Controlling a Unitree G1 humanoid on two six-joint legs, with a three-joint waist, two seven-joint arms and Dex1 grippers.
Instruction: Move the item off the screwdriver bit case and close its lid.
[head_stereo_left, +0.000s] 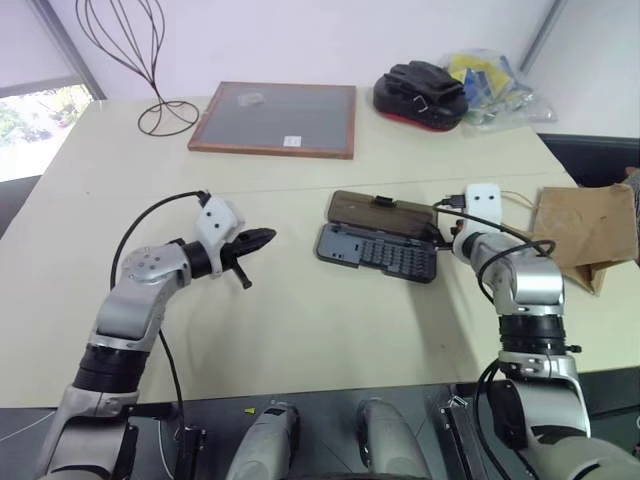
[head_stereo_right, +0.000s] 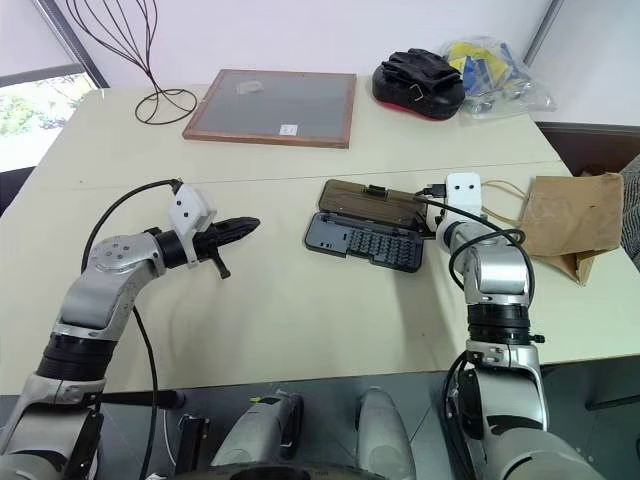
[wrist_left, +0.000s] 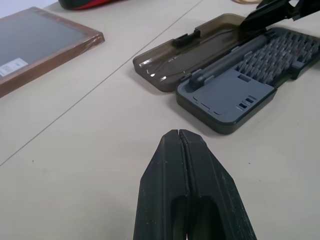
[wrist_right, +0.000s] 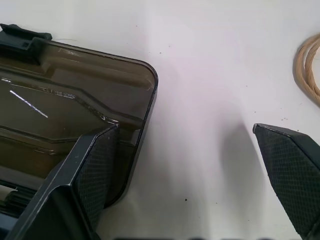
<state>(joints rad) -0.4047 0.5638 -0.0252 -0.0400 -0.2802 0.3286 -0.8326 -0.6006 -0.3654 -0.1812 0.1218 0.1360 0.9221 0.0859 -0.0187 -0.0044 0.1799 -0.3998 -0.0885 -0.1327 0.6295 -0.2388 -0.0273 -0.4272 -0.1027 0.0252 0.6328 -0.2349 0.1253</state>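
The screwdriver bit case (head_stereo_left: 378, 255) lies open in the middle of the table, its grey tray showing rows of bits. Its smoky brown lid (head_stereo_left: 385, 212) lies flat on the table behind the tray. The item, a crumpled brown paper bag (head_stereo_left: 585, 230), rests on the table to the right, apart from the case, with its string handle (wrist_right: 310, 65) trailing toward the case. My right gripper (wrist_right: 185, 129) is open at the lid's right end, one finger (wrist_right: 95, 170) over the lid's corner and bare table between the fingers. My left gripper (head_stereo_left: 262, 238) hangs shut and empty left of the case.
A wooden-framed grey board (head_stereo_left: 275, 118) lies at the back centre. A black-and-red pouch (head_stereo_left: 420, 95) and a clear plastic bag of packets (head_stereo_left: 495, 85) sit at the back right. A black wire stand (head_stereo_left: 150, 110) is at the back left. The table's right edge runs just past the paper bag.
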